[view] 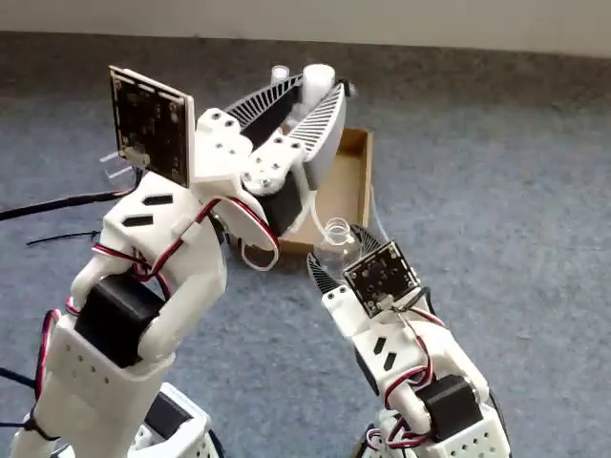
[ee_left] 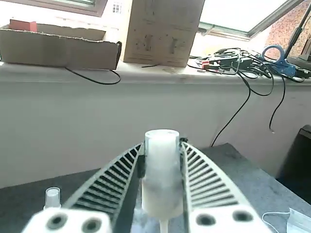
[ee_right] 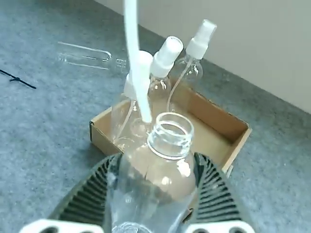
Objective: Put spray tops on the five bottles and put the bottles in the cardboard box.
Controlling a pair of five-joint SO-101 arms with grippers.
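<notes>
My left gripper (ee_left: 162, 145) is shut on a white spray top (ee_left: 162, 174), held high above the cardboard box (view: 355, 181). Its thin dip tube (ee_right: 132, 53) hangs down and ends at the rim of a clear, topless bottle (ee_right: 167, 145). My right gripper (ee_right: 158, 167) is shut on that bottle and holds it upright just in front of the box (ee_right: 221, 124). Three bottles with spray tops (ee_right: 167, 51) lean inside the box. Another clear bottle without a top (ee_right: 85, 55) lies on the carpet to the left of the box.
Black cables (view: 48, 205) run along the left side. A face mask (ee_left: 297, 221) lies at the carpet's far edge. Open carpet stretches to the right of the box.
</notes>
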